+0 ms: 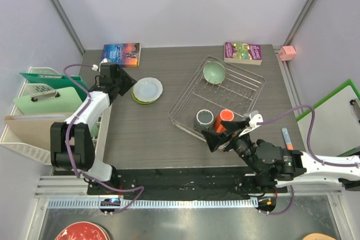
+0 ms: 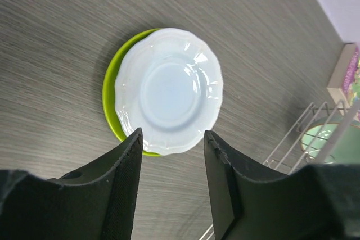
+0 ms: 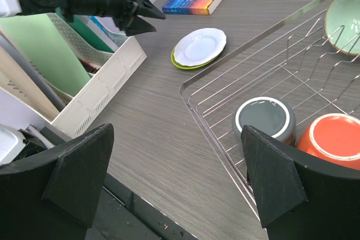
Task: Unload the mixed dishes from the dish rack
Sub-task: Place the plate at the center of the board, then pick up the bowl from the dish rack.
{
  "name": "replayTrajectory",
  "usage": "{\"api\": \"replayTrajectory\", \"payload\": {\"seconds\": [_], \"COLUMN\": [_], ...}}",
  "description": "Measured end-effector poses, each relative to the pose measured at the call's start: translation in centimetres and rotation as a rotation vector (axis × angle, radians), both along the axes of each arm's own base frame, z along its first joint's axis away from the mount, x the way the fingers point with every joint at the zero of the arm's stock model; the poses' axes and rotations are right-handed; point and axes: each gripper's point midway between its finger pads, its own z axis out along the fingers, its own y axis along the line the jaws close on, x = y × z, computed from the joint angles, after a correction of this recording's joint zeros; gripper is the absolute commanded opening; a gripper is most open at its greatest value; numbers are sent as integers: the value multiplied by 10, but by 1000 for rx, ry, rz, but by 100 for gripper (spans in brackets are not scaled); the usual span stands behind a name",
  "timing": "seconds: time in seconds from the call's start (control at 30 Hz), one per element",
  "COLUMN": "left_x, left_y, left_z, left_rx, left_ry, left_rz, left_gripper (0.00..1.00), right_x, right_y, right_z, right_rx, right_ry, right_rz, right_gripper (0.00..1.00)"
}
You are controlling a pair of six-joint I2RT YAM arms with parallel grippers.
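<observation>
The left gripper (image 2: pixel 172 134) hangs over the table (image 1: pixel 146 133) left of the dish rack (image 1: pixel 247 85), its jaws apart and holding nothing; beyond its fingertips the light grey plate (image 2: pixel 169 91) lies stacked on the small lime-green plate (image 2: pixel 111 91), whose rim shows at the left; both rest on the table outside the rack. The right gripper (image 3: pixel 177 133) sits at the rack's near corner, jaws spread wide and empty. Inside the rack, the grey mug (image 1: pixel 203 119) and the orange mug (image 1: pixel 226 117) stand side by side at the near end; the pale mint-green bowl (image 1: pixel 214 72) leans tilted at the far end.
</observation>
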Motion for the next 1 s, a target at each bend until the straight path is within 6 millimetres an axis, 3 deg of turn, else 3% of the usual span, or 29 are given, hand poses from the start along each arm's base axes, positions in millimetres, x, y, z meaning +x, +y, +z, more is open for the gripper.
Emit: {"api": "replayTrajectory", "payload": {"seconds": [0.17, 0.3, 0.4, 0.5, 0.57, 0.67, 0.8, 0.93, 1.0], "left_x": [-11, -22, -32, -53, -68, -89, -112, -132, -139], "left_y": [1, -10, -34, -73, -96, -117, -121, -109, -103], "left_z": [40, 81, 117, 155, 168, 169, 149, 134, 136], "left_rx": [-1, 5, 24, 27, 18, 8, 25, 49, 57], "left_ry": [-80, -167, -251, -341, -374, -378, -345, -319, -328], "left_rz": [2, -26, -83, -185, -248, -315, -343, -339, -334], "left_gripper": [52, 55, 59, 64, 64, 64, 64, 64, 64], "right_x": [6, 15, 25, 38, 48, 70, 105, 148, 182], "right_y": [-7, -23, -39, -59, -68, -75, -69, -57, -58], "right_z": [1, 4, 20, 42, 57, 82, 102, 87, 75], "right_rx": [11, 31, 50, 51, 18, -29, -96, -231, -284], "right_ry": [2, 4, -30, -63, -78, -81, -72, -22, 41], "right_rz": [-52, -152, -249, -386, -471, -597, -665, -687, -694], "right_gripper": [100, 100, 99, 99, 100, 100, 100, 100, 90]}}
